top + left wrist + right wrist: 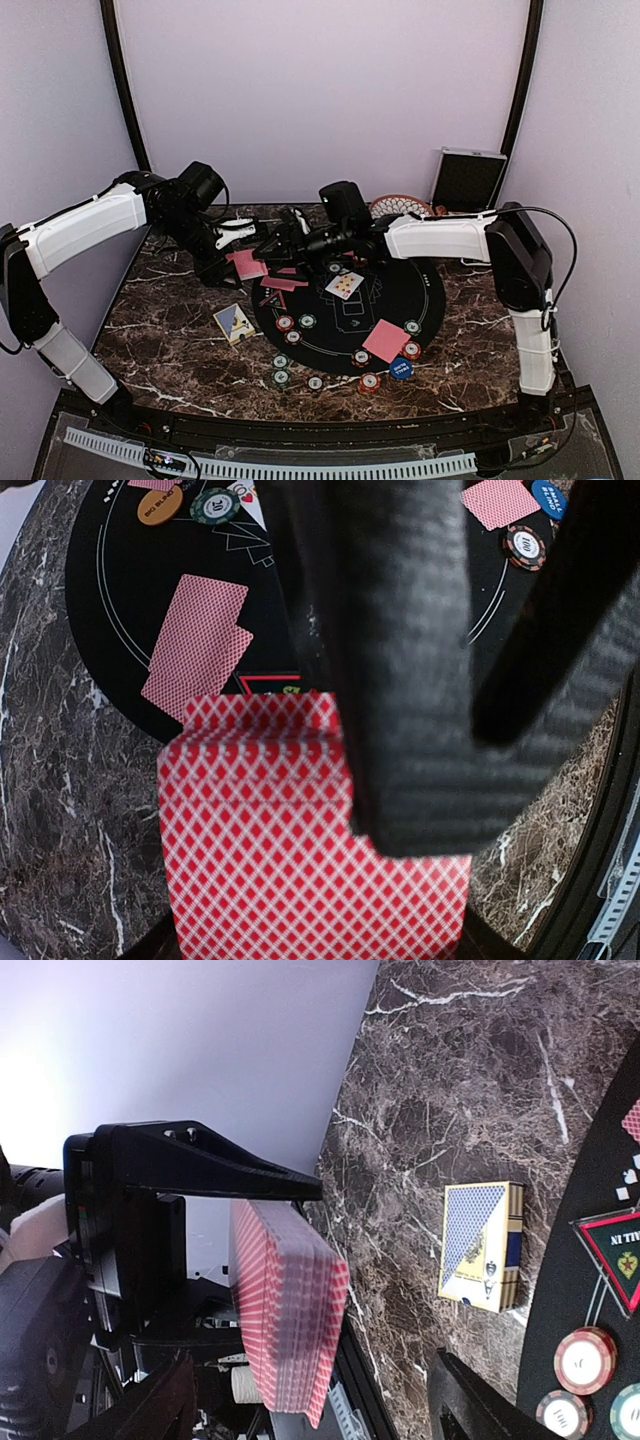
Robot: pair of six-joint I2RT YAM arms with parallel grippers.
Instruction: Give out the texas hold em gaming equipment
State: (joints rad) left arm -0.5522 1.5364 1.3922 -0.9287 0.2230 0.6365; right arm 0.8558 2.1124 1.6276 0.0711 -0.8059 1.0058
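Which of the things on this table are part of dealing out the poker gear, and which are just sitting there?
Part of the job: deck of cards, dealt face-down cards, face-up card, poker chips, blue button disc, orange button disc.

Just lying about: card box, patterned bowl, silver case.

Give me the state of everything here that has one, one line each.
left gripper, shut on the deck.
right gripper, open, nothing gripped.
deck, clamped, in the air.
card box, lying flat on the marble.
face-up card, lying on the mat.
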